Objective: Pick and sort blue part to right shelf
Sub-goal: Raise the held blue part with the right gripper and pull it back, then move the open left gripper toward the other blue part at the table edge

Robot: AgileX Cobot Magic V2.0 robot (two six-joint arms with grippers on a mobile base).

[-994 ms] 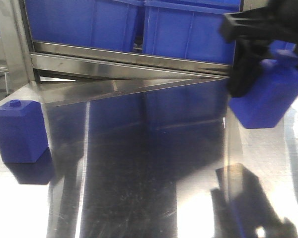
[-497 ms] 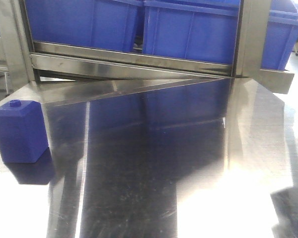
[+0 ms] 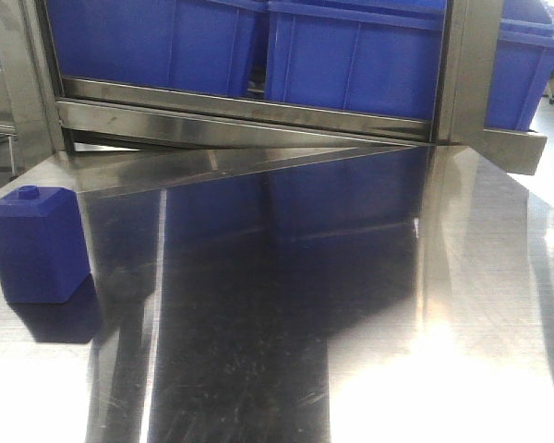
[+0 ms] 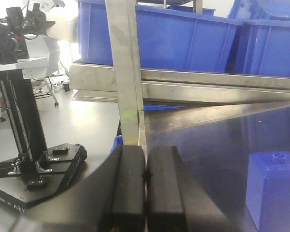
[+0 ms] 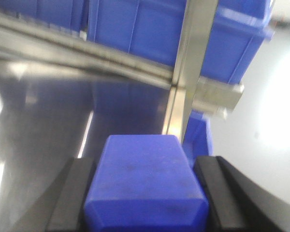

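Bins: large open blue bins point(image 3: 351, 65) stand side by side on the right shelf point(image 3: 240, 100), above its flat steel front rail. One runs on behind the upright post.
Bin contents: cannot tell. Every view meets the bins from the side and only their walls show.
Blue part: the blue part point(image 5: 145, 179) is off the table, pinched in the right gripper point(image 5: 145, 203), in front of the shelf post with a bin beyond.
Right gripper: its black fingers point(image 5: 70, 198) press against both sides of the part.
Left gripper: the left gripper point(image 4: 146, 188) has its two pads pressed together with nothing between them. It hangs over the near left edge of the steel table point(image 3: 369, 305).
Squat block: a squat blue block point(image 3: 37, 245) with a round knob stands upright at the table's left edge.
Front view only: the whole bare tabletop and the bins' reflection. It shows neither gripper nor the blue part.
Left wrist view only: a black stand point(image 4: 19, 121) on the floor left of the table. The squat block appears at lower right.
Right wrist view only: the held part, blurred.
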